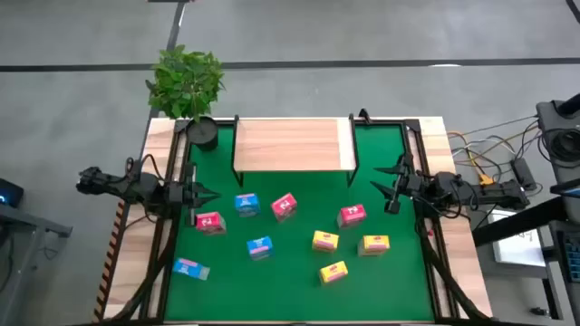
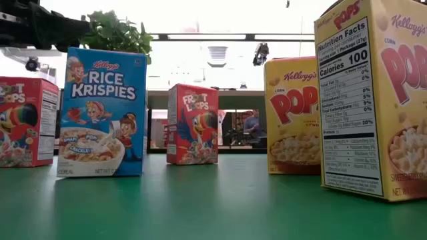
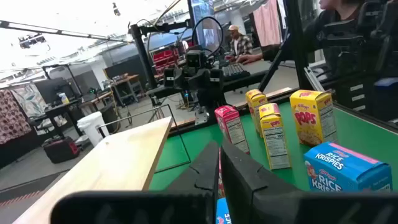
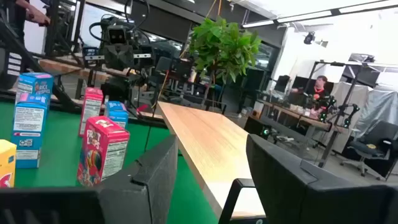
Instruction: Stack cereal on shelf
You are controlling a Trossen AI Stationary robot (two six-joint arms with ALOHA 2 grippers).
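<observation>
On green felt, cardboard cereal boxes scattered; left fingers nearly closed, right fingers spread.

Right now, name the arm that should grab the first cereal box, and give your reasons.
Left, probably. The left gripper sits nearly closed just beside a red box and a blue box. The right gripper, open, has only one red box close by. The shelf holds nothing yet.

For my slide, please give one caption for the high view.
Nine cereal boxes scattered on green table; shelf bare.
</observation>
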